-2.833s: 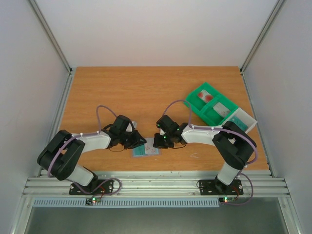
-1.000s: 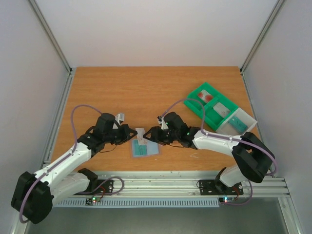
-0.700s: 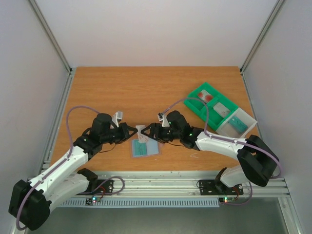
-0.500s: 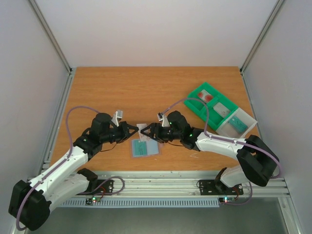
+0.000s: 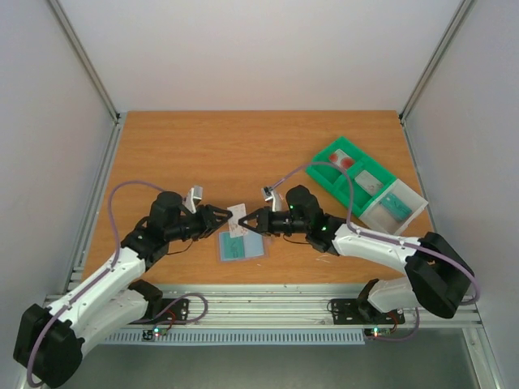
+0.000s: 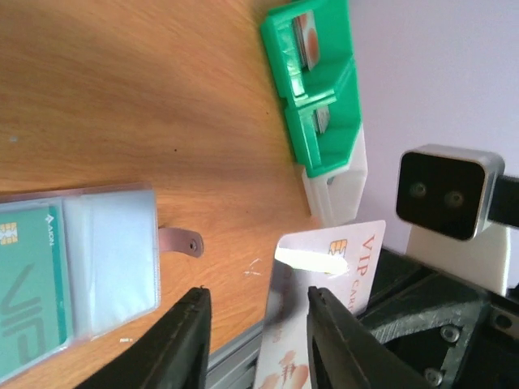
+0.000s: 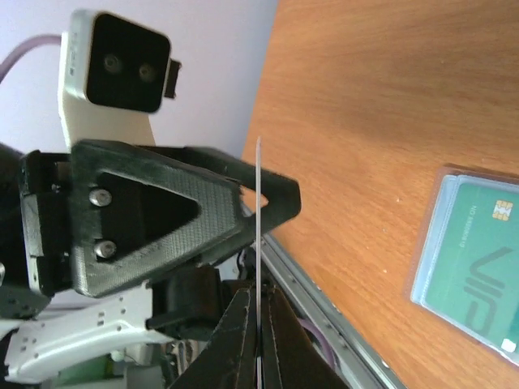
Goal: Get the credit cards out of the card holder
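card holder cut by left edge, white card bottom cropped

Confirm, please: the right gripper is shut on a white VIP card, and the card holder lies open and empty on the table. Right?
Not empty: the left wrist view shows a teal-green card in one pocket of the card holder. The rest is right: the right gripper is shut on the white VIP card.

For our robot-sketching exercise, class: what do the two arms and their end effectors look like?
The left arm and right arm match: white link shells, black joints, black bases, a purple cable looping along each. The left end effector and right end effector are black, with triangular open-frame fingers and a white boxy camera housing.
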You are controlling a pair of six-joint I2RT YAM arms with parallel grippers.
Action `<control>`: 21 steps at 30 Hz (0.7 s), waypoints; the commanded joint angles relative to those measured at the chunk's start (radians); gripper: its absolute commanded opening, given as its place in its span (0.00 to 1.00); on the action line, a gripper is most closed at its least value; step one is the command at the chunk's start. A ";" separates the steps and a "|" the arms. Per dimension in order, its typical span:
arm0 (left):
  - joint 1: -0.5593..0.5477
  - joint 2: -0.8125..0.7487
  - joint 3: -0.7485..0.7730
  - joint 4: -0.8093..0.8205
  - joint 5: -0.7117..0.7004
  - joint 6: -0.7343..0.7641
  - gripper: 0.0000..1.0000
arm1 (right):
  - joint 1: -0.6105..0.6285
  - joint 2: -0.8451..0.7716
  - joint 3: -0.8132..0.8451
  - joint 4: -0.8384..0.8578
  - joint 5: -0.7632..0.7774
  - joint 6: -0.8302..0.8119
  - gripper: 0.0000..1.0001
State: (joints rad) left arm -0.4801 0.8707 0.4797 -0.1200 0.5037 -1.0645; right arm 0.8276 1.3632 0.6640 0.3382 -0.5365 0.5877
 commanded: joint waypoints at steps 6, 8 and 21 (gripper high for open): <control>0.003 -0.074 0.035 0.091 0.193 0.127 0.55 | -0.007 -0.163 0.072 -0.325 -0.135 -0.393 0.01; 0.003 -0.078 0.063 0.078 0.257 0.180 0.57 | -0.007 -0.180 0.100 -0.392 -0.208 -0.446 0.01; 0.003 -0.008 0.225 -0.128 0.644 0.399 0.43 | -0.007 -0.185 0.197 -0.503 -0.360 -0.524 0.01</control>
State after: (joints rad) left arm -0.4770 0.8425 0.6533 -0.1497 1.0168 -0.7746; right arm 0.8230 1.1809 0.8299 -0.1337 -0.8455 0.0967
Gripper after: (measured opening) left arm 0.477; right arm 0.016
